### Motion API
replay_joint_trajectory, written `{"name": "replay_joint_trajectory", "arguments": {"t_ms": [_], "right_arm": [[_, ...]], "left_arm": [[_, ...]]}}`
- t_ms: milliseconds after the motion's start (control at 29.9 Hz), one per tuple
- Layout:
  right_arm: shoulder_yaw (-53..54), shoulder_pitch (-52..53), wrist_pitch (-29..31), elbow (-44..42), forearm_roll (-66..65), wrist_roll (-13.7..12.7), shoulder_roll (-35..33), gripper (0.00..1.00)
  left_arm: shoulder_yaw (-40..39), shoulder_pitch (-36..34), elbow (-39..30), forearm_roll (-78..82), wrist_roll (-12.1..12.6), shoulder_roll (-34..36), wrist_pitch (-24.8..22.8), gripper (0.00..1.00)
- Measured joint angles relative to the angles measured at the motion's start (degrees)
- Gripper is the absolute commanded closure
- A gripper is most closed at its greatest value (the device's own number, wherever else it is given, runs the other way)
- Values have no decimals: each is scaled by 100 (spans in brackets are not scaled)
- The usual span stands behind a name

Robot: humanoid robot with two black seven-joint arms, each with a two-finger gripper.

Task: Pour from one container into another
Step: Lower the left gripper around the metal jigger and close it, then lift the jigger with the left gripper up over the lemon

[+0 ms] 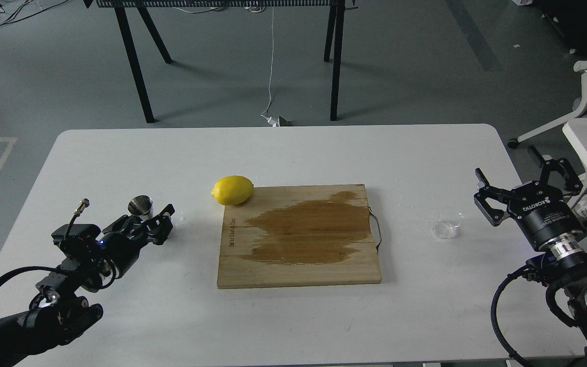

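White table (283,316) on grey floor (400,76); right fingers (482,178) apart, left fingers (167,213) unclear beside the jigger (140,205).

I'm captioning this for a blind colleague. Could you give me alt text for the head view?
On a white table, a wet-stained wooden cutting board sits in the middle, with a lemon at its far left corner. The left gripper reaches toward a metal jigger at left; the right gripper, fingers open, waits beside a small clear cup.
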Motion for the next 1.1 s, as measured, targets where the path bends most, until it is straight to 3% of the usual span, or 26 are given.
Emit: {"name": "replay_joint_trajectory", "arguments": {"t_ms": [568, 1103], "right_arm": [[0, 0, 0, -12, 0, 0, 21, 1], [0, 0, 0, -14, 0, 0, 30, 1]], "left_arm": [[116, -13, 255, 0, 0, -41, 0, 86], [116, -297, 260, -27, 0, 44, 0, 89]]}}
